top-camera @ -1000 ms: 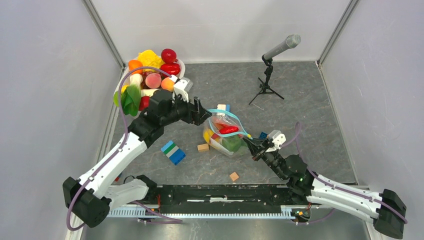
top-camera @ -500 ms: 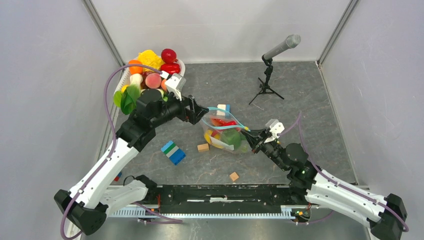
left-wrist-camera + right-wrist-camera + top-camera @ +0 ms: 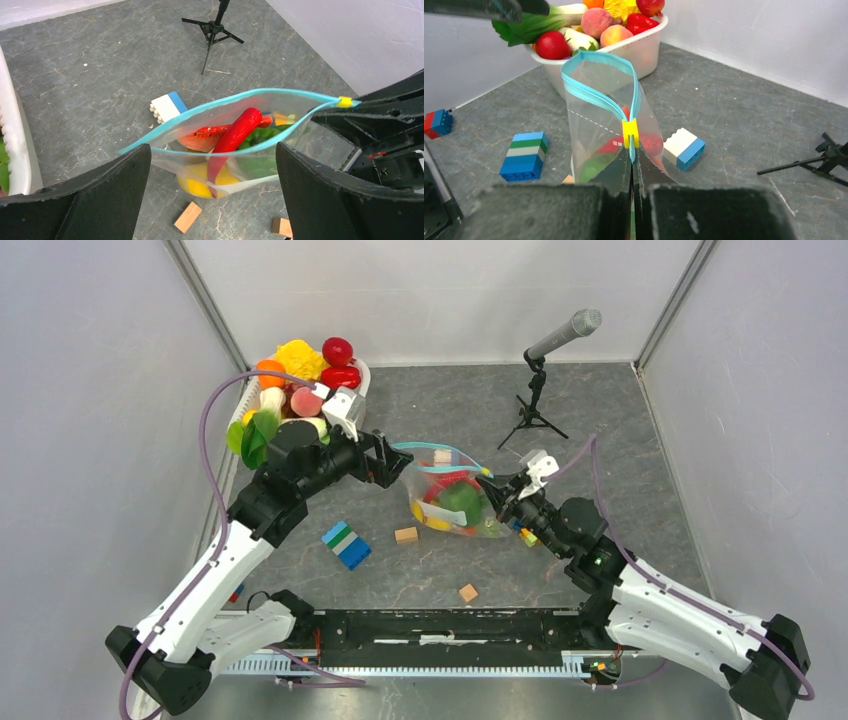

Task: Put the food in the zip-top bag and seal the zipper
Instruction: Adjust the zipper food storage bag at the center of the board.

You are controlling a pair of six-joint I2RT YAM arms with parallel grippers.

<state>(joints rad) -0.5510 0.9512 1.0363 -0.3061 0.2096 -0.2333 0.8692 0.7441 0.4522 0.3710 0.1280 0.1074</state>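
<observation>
The zip-top bag (image 3: 450,498) hangs mid-table with its mouth open. Its light-blue zipper (image 3: 225,102) forms a loop, which also shows in the right wrist view (image 3: 594,95). Food is inside: a red chili (image 3: 237,132), a yellow piece (image 3: 200,182) and a green piece (image 3: 462,502). My right gripper (image 3: 497,492) is shut on the bag's zipper end (image 3: 633,165), just behind the yellow slider (image 3: 630,133). My left gripper (image 3: 397,465) is open at the bag's other end, its fingers wide either side (image 3: 212,150) and not holding it.
A white tub (image 3: 362,375) heaped with more toy food stands at the back left. A microphone on its stand (image 3: 540,380) is at the back right. A blue-green-white block (image 3: 346,545), a white-blue block (image 3: 167,106) and wooden cubes (image 3: 405,535) (image 3: 468,592) lie around the bag.
My right gripper has moved away from me and up, pulling the bag's zipper end with it so the bag stands more upright. My left gripper has drawn back slightly to the left.
</observation>
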